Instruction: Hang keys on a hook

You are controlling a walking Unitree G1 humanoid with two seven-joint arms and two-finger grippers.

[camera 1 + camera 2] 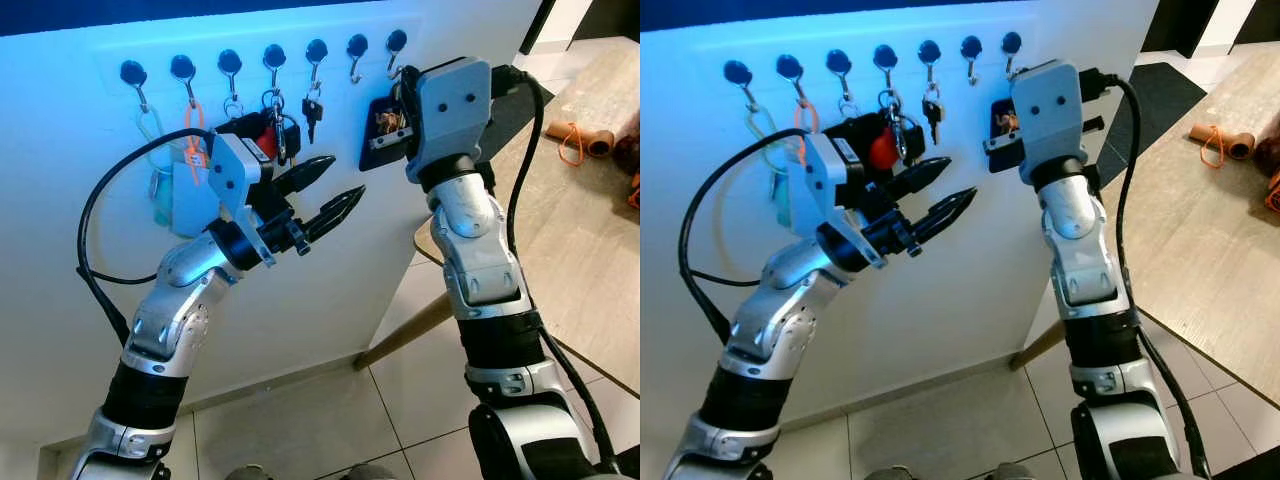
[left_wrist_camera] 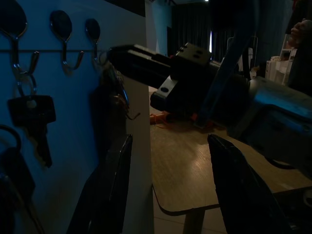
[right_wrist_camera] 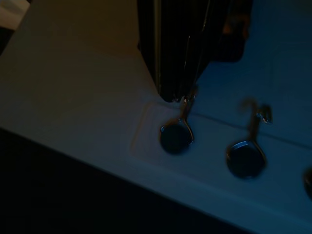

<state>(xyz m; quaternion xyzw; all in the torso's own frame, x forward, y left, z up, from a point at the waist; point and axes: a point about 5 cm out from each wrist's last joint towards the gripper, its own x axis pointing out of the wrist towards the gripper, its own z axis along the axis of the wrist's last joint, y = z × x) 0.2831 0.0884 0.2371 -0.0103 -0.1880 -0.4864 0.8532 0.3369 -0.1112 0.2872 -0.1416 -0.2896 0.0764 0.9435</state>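
Seven black-capped hooks run along the top of a white wall panel [image 1: 330, 260]. My right gripper [image 3: 175, 95] is raised to the rightmost hook [image 1: 396, 45] and is shut on a dark bunch of keys [image 2: 114, 90], whose ring touches that hook [image 3: 176, 136]. From the left wrist view the keys dangle under the right gripper's fingers [image 2: 141, 61]. My left gripper [image 1: 347, 176] hovers open and holds nothing, below the middle hooks and a little off the panel. The sixth hook [image 1: 356, 48] is bare.
Other hooks carry a black key [image 1: 312, 112], a red and black fob [image 1: 268, 135], an orange tag [image 1: 195, 145] and a pale loop [image 1: 152, 130]. A wooden table [image 1: 570, 250] with orange-strapped items [image 1: 575, 140] stands right of the panel. Tiled floor [image 1: 330, 420] lies below.
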